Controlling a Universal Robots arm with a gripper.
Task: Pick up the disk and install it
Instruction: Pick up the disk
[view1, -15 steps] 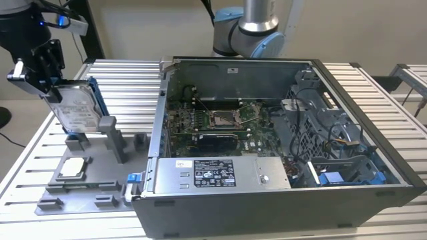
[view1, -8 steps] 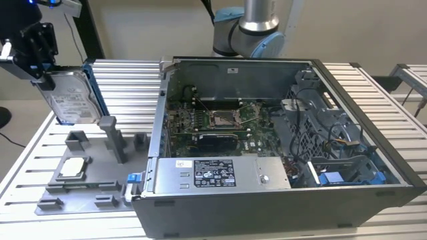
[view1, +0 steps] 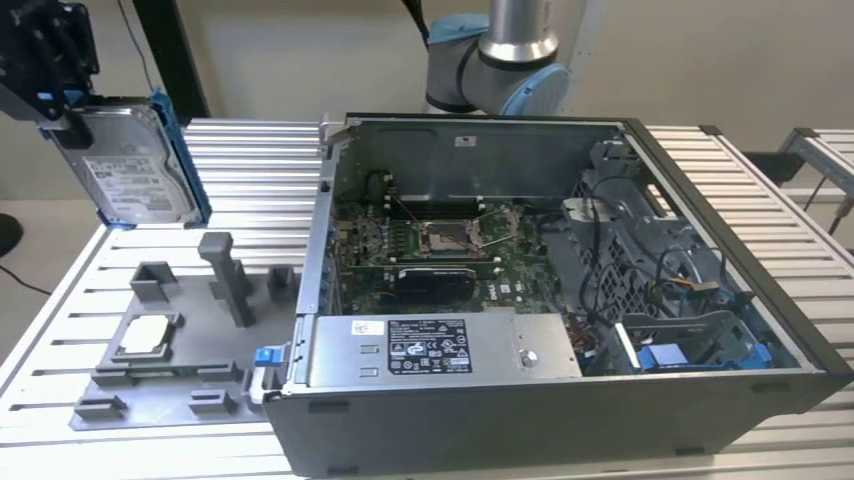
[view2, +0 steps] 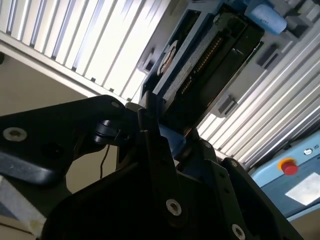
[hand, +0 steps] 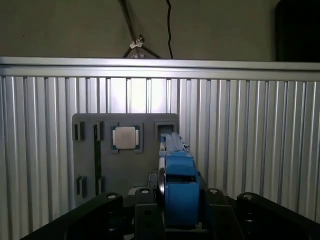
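In the exterior view the disk (view1: 130, 165), silver-grey with a white label and a blue frame, hangs upright in the air over the table's far corner at the exterior view's left. My gripper (view1: 64, 108) is shut on its upper end. The first wrist view looks down along the disk's blue edge (hand: 178, 182), which sits between the black fingers (hand: 142, 200), high above the grey fixture plate. In the second wrist view the disk's dark connector side (view2: 210, 55) extends away from the gripper (view2: 165, 137).
The open computer case (view1: 721, 395) stands at the middle and right of the slatted table, with a motherboard (view1: 441, 245), a grey box with a black label (view1: 427, 345) and a blue-latched bay (view1: 667, 355). The grey fixture plate (view1: 187, 395) holds a square processor chip (view1: 144, 335).
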